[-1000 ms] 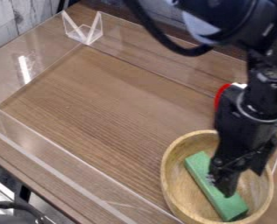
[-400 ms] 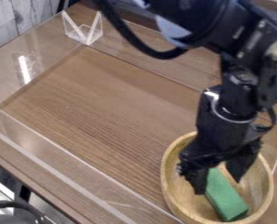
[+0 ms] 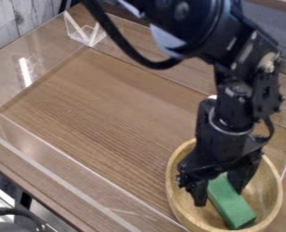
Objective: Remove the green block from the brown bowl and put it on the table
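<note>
The brown bowl point(image 3: 182, 201) sits at the lower right of the table point(image 3: 109, 109), a wide tan wooden bowl with a thick rim. Inside it lies the green block point(image 3: 232, 206), a flat green bar, its upper end covered by the arm. My gripper point(image 3: 219, 178) points straight down into the bowl, open, its two black fingers point(image 3: 192, 179) spread to either side of the block's upper end. Whether the fingers touch the block I cannot tell.
Low clear acrylic walls point(image 3: 24, 72) edge the dark wood-grain table. A clear folded stand point(image 3: 85, 32) sits at the back left corner. The black arm point(image 3: 206, 36) reaches in from the top and hides what lies behind the bowl.
The gripper has shifted left and sunk lower into the bowl, and its wrist has rolled so the open fingers now straddle the block's upper end.
</note>
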